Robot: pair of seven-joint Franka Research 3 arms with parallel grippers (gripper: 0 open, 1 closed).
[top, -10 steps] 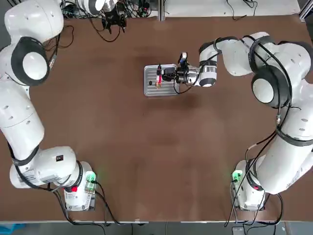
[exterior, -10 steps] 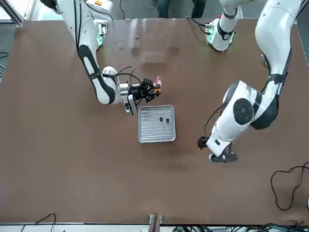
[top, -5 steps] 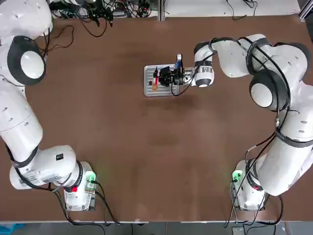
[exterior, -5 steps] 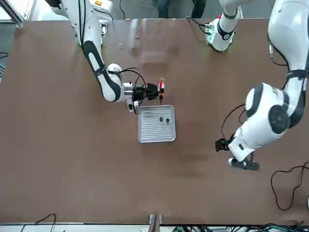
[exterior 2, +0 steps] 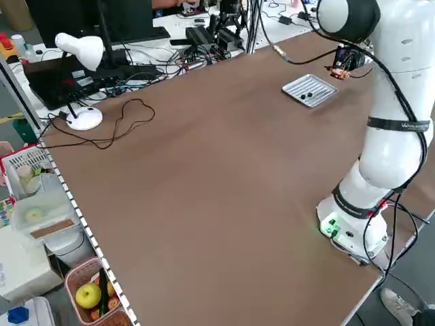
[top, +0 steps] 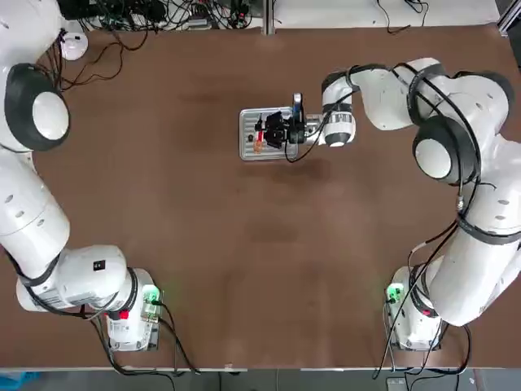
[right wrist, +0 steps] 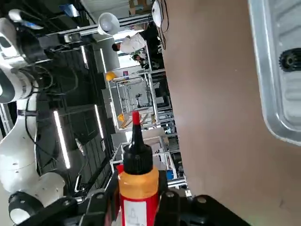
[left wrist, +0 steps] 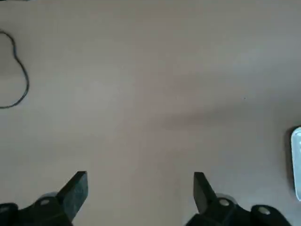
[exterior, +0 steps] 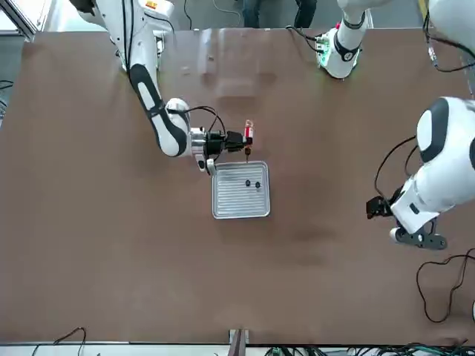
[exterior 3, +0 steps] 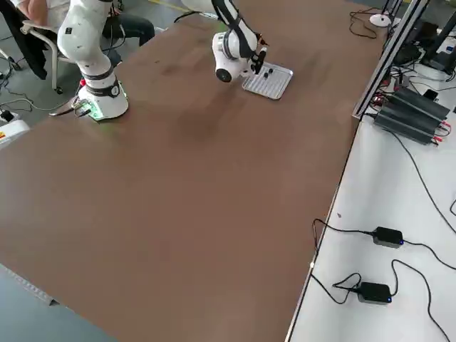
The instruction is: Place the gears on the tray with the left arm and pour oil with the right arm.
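Observation:
The ribbed silver tray point(exterior: 239, 202) lies mid-table, also seen from above as the tray point(top: 249, 147). Two tiny dark gears point(exterior: 253, 184) rest on it near the rim closest to the robot; one gear point(right wrist: 291, 60) shows in the right wrist view. My right gripper point(exterior: 239, 138) is shut on the oil bottle point(exterior: 248, 132), a slim red and orange bottle point(right wrist: 138, 179) with a dark cap. It hangs just above the tray's edge, tip tilted toward the tray. My left gripper point(exterior: 419, 238) hovers open and empty point(left wrist: 141, 181) over bare table, well off to the robot's left of the tray.
A loose black cable point(exterior: 438, 285) lies on the table near the far edge on the robot's left. A desk lamp point(exterior 2: 81, 51) and tangled cables stand beyond that far edge. Power adapters point(exterior 3: 388, 237) lie on the white bench past the far edge.
The left arm swung away from the tray toward the robot's left. The right gripper carried the bottle closer over the tray's edge and turned its tip downward.

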